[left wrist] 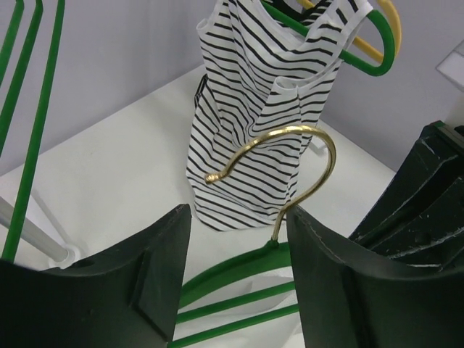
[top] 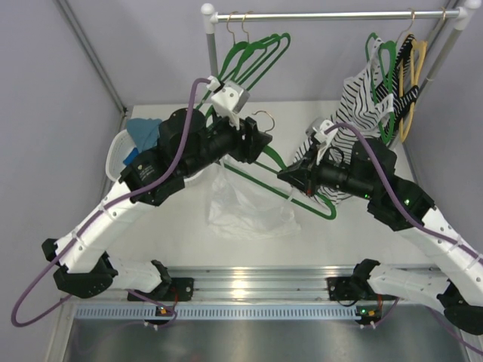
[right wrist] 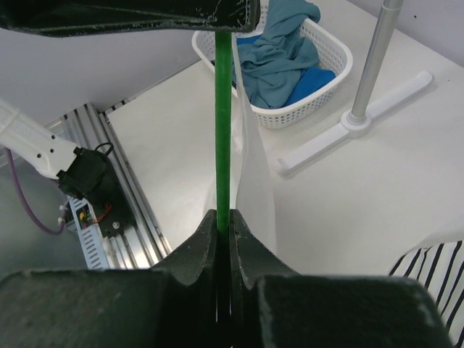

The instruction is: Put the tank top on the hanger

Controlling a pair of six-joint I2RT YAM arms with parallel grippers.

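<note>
The green hanger is held in the air above the middle of the table, its brass hook pointing up. My right gripper is shut on one green arm of the hanger. My left gripper is open, its jaws standing on either side of the hanger's neck, just below the hook. The white tank top hangs from both sides of the hanger and pools on the table. It shows as a thin white sheet beside the bar in the right wrist view and behind the green bars in the left wrist view.
A white basket with blue garments stands at the left. The clothes rail at the back carries several green hangers, a striped top and a yellow hanger. The rail's post and foot stand on the table.
</note>
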